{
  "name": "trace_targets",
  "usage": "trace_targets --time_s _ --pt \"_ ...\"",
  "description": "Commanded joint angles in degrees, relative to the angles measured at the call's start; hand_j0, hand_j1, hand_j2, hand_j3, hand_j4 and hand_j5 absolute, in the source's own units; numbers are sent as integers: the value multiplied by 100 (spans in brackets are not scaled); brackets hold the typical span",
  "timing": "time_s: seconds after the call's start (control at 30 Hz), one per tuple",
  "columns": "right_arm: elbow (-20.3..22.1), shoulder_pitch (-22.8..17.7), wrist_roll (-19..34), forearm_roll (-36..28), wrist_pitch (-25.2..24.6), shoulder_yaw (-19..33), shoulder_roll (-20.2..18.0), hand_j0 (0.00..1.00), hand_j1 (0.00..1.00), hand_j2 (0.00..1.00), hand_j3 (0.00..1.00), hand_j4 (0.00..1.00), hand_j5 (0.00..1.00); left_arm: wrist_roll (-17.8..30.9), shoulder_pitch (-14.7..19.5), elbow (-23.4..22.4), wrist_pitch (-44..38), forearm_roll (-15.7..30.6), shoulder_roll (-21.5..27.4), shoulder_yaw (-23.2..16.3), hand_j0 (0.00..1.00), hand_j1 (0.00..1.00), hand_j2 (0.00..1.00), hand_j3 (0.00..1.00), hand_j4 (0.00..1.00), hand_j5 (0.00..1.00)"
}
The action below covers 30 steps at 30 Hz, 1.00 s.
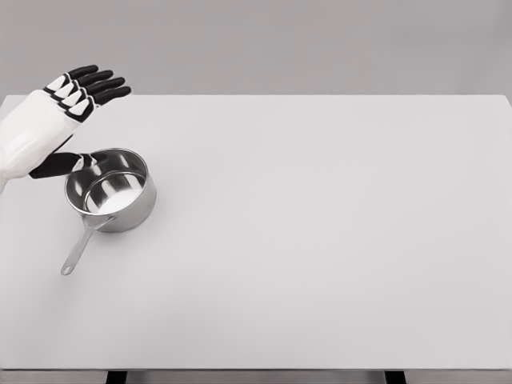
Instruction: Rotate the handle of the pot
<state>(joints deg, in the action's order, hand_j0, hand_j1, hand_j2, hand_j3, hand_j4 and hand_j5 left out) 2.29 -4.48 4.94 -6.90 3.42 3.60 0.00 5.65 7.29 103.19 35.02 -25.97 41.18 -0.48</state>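
A shiny steel pot [112, 190] stands upright on the white table [320, 232] at the left. Its long handle [78, 250] points toward the front left, lying low over the table. My left hand [84, 100] hovers just behind and left of the pot, fingers spread and straight, holding nothing. Its thumb [68, 163] reaches down close to the pot's back-left rim; whether it touches the rim I cannot tell. The right arm does not show.
The table's back edge [256, 96] runs just behind my left hand, and its front edge [256, 370] lies near the bottom of the picture. Beyond the table is a plain grey wall.
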Motion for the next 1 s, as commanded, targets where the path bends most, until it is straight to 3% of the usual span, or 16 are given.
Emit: trace_targets --time_s 0.0,0.3,0.4,0.53,0.57,0.63,0.77,0.97 --pt "0 0 -28 22 1 -8 0 100 100 100 100 100 100 -3 0 -1 -2 30 4 13 100 100 100 100 100 100" --pt "0 -9 -2 -4 1 1 0 100 100 100 100 100 100 76 -26 -1 -2 -189 31 -48 100 100 100 100 100 100" --pt "0 -9 -2 -4 1 1 0 100 100 100 100 100 100 199 -220 8 -2 -409 39 -66 100 100 100 100 100 100" --pt "0 -9 -2 -4 -8 9 0 100 100 100 100 100 100 234 -281 -1 -2 -391 22 30 100 100 100 100 100 100" --pt "0 -9 -2 -4 1 1 0 100 100 100 100 100 100 243 -299 -1 -2 -339 83 206 100 100 100 100 100 100" --pt "0 -9 -2 -4 -8 1 0 100 100 100 100 100 100 243 -641 8 -2 -339 171 593 100 100 100 100 100 100" --pt "0 -9 -2 -4 1 9 0 100 100 100 100 100 100 243 -791 8 -2 -13 180 602 100 100 100 100 100 100" --pt "0 -9 -2 -4 1 1 0 100 100 100 100 100 100 252 -984 17 -2 -5 171 549 100 100 100 100 100 100"
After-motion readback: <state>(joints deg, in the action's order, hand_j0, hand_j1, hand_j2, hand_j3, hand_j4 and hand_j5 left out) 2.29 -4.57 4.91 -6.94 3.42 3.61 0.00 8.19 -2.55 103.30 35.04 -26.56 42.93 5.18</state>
